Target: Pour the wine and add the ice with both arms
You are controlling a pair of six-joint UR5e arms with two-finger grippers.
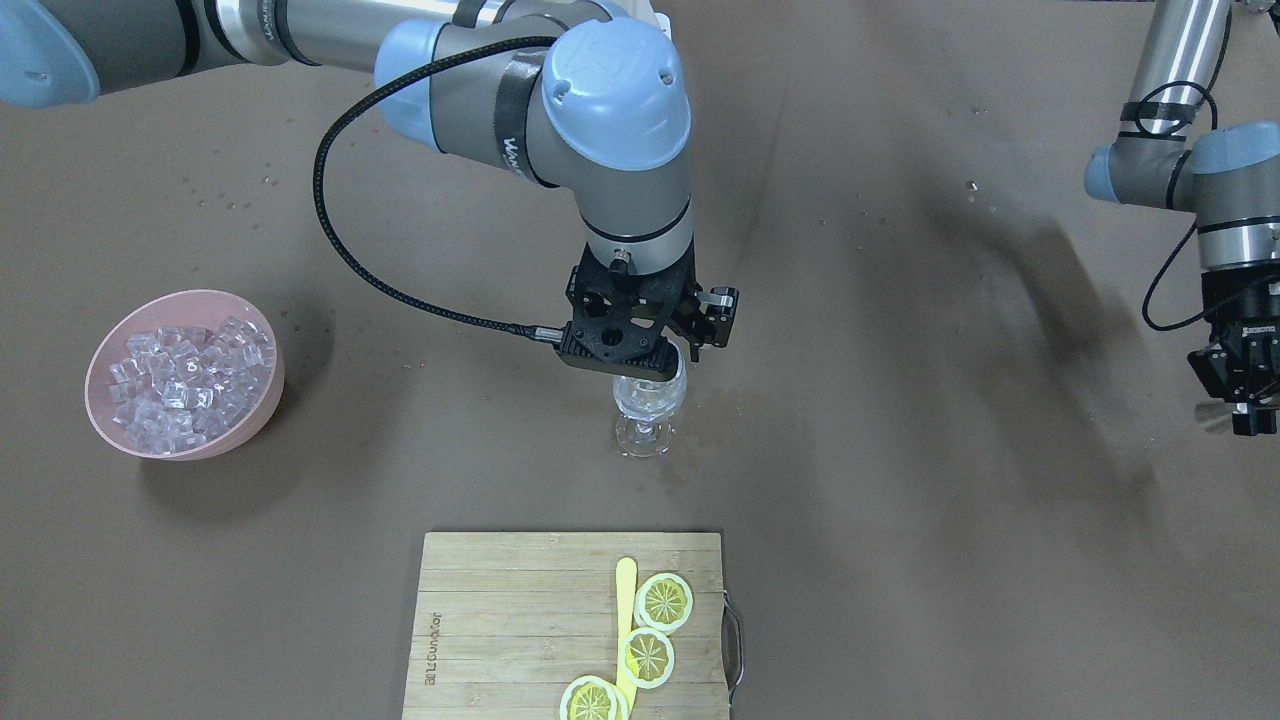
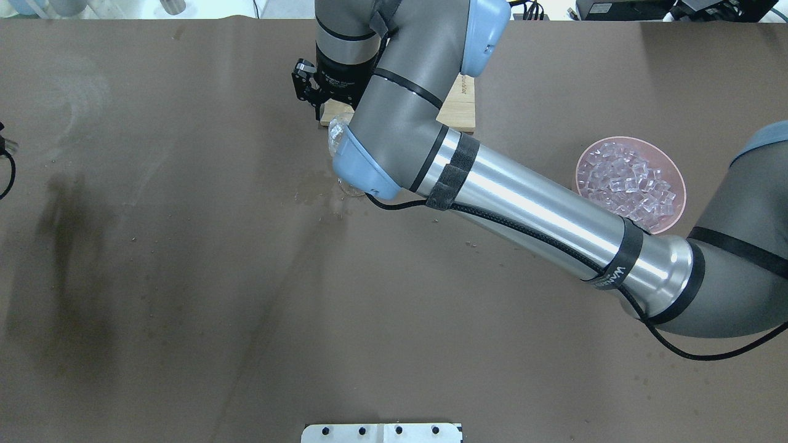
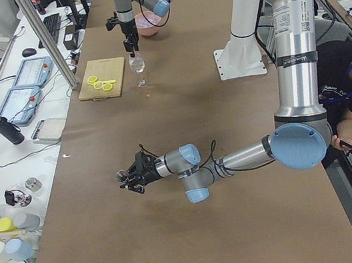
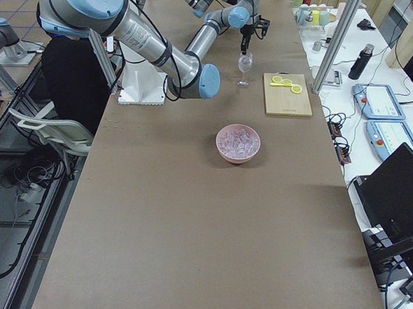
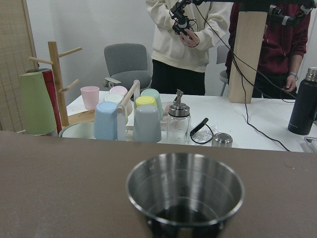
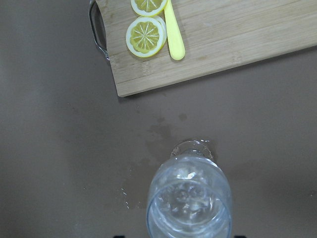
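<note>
A clear stemmed glass (image 1: pixel 648 408) stands mid-table with a few clear ice cubes in its bowl, seen from above in the right wrist view (image 6: pixel 189 201). My right gripper (image 1: pixel 650 366) hangs straight over the glass rim, jaws spread wide and empty. The rest of the ice (image 1: pixel 185 385) fills a pink bowl (image 1: pixel 110 425) to the side. My left gripper (image 1: pixel 1235 412) is far from the glass, low over the table, shut on a steel cup (image 5: pixel 184 193) with a dark shadow at its bottom.
A wooden cutting board (image 1: pixel 500 620) with lemon slices (image 1: pixel 664 602) and a yellow knife (image 1: pixel 625 600) lies just beyond the glass. Wet spots mark the table beside the glass (image 6: pixel 158 134). People and cups are behind the table's end in the left wrist view.
</note>
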